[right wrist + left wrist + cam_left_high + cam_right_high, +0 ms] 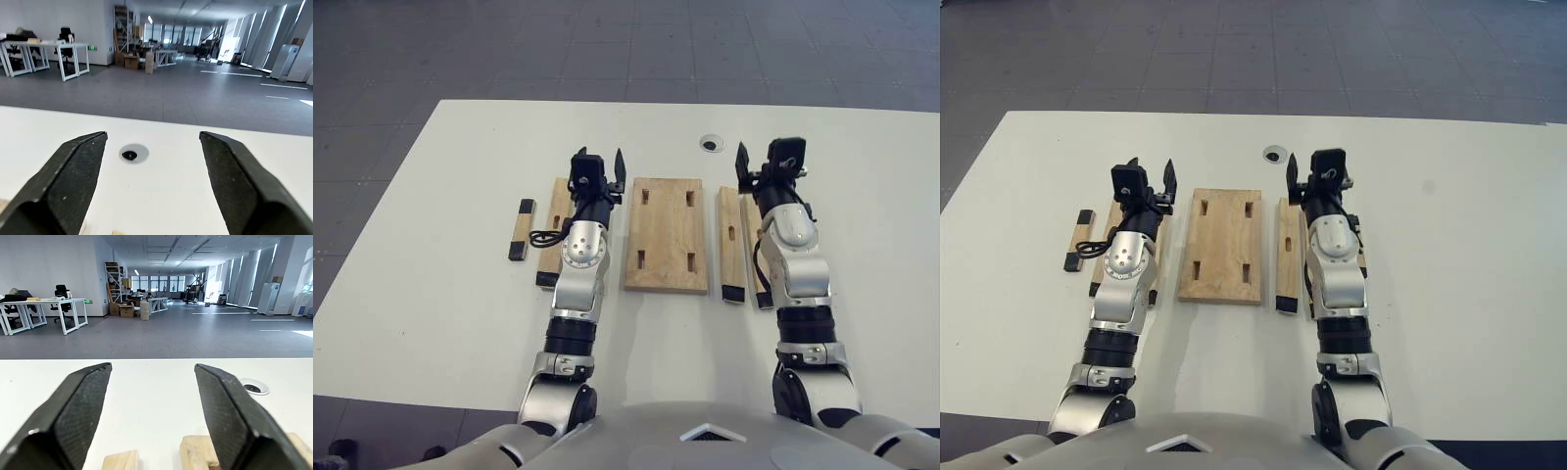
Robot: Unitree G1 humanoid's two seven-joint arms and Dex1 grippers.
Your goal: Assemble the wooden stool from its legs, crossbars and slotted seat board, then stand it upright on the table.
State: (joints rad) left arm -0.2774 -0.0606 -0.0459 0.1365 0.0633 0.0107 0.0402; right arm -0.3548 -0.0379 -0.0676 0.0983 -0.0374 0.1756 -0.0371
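The slotted seat board lies flat at the table's middle, between my two arms. My left gripper hovers open just left of the board's far end, above a wooden leg that my arm partly covers. A short crossbar lies further left. My right gripper is open beside the board's far right corner, over two long leg pieces. In the left wrist view, the black fingers stand wide apart with wooden ends below them. The right wrist view's fingers are also spread, holding nothing.
A round cable grommet sits in the white table beyond the board, between the grippers. Bare tabletop stretches to the left, right and far side. Dark floor lies past the far edge.
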